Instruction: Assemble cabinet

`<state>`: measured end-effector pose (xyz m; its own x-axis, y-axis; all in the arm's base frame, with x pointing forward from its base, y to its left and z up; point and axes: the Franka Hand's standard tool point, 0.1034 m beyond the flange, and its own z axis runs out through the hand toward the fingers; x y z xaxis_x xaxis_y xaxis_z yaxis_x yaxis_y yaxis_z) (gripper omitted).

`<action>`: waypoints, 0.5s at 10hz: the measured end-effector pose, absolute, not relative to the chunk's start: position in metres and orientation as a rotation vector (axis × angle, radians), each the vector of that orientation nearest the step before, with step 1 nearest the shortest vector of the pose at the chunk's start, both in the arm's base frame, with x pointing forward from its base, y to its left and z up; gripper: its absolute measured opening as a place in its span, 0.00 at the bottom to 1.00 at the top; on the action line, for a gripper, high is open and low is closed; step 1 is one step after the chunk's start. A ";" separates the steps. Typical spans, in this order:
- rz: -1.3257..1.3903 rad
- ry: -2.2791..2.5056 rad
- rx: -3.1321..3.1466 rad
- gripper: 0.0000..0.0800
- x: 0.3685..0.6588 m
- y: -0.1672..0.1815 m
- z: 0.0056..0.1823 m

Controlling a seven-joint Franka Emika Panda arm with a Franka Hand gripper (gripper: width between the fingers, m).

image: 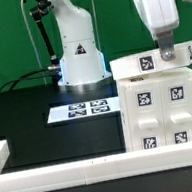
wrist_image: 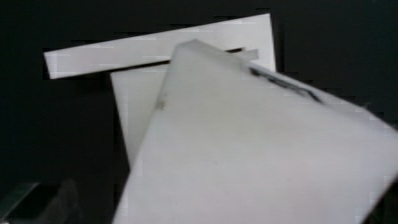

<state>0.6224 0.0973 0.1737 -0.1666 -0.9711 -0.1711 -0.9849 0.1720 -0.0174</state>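
**Cabinet on worktop, arm overhead: contents of the scene**

**Hidden or unclear.**
- Fingers (image: 163, 44): dark and narrow, pointing down onto the far right part of the cabinet's top. The near one's tip hangs in front of the slab's near face. The fingers stand wide apart. It cannot be told whether they grip anything.
- Wrist view: badly blurred. A large pale sheet (wrist_image: 249, 140), tilted, fills most of the picture and partly covers a white T-shaped piece (wrist_image: 107, 60) against black. Neither can be identified with certainty.
- The cabinet's right side ends just short of the exterior view's right edge.

**Task item.**
- Cabinet (image: 159, 109): a large white box standing at the exterior view's right, on the near part of the worktop (image: 30, 110), just behind the near rail. Its front shows four square black-and-white tags in two rows.
- Top slab (image: 145, 64): a flat white slab with one tag on its near edge. It lies across the cabinet's top, slightly tilted, and juts out a little to the left.

**Surroundings.**
- Marker board (image: 83, 109): lies flat at mid-worktop, left of the cabinet and apart from it.
- Robot base (image: 79, 56): white and rounded, at far centre.
- Rail (image: 76, 172): white, running along the near edge and turning up the left side.

**Materials.**
- Worktop: matte black.
- Cabinet and slab: smooth white plastic with square edges.
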 end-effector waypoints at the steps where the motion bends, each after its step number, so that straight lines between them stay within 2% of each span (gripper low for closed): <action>1: 0.154 2.273 -1.917 1.00 0.624 0.098 0.183; 2: 0.155 2.260 -1.920 1.00 0.625 0.099 0.188; 5: 0.155 2.210 -1.981 1.00 0.624 0.101 0.184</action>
